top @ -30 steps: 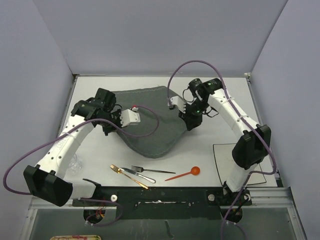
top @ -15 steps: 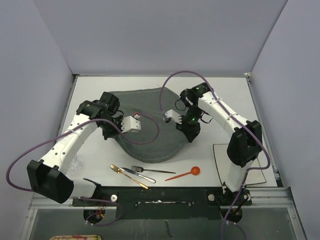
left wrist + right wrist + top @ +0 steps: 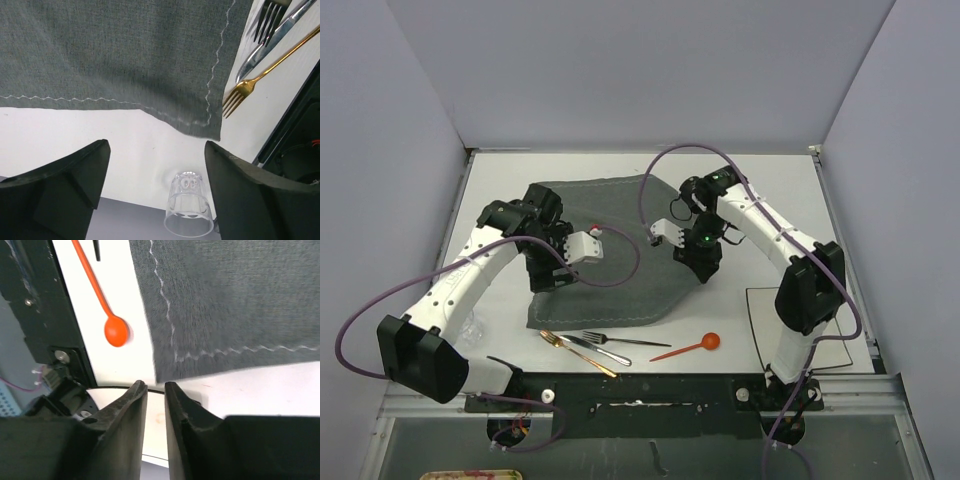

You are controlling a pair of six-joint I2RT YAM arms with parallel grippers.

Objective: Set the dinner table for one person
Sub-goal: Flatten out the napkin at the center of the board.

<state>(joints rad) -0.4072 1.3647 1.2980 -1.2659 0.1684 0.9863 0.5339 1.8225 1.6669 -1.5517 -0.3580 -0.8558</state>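
Note:
The dark grey placemat (image 3: pixel 620 215) lies on the white dinner table (image 3: pixel 760 190) with its near-right corner still raised. My left gripper (image 3: pixel 545 275) hovers over the mat's near-left corner. In the left wrist view the left gripper (image 3: pixel 156 145) is wide open and empty, with the placemat (image 3: pixel 125 50) just beyond its tips. My right gripper (image 3: pixel 702 268) hangs at the mat's right edge. In the right wrist view the right gripper (image 3: pixel 155 384) has its jaws only slightly parted with nothing between them, and the placemat (image 3: pixel 225 290) corner is free ahead of it.
A clear glass (image 3: pixel 470 325) (image 3: pixel 189 210) stands upright at the left edge. A gold fork (image 3: pixel 575 350), a knife (image 3: pixel 595 348), a silver fork (image 3: pixel 620 341) and an orange spoon (image 3: pixel 690 348) (image 3: pixel 107 310) lie near the front. The square plate (image 3: pixel 765 330) sits at the right.
Both grippers drew the placemat toward the near edge, then let it go; its near-right corner is still raised. The left jaws opened wide and the right jaws parted slightly.

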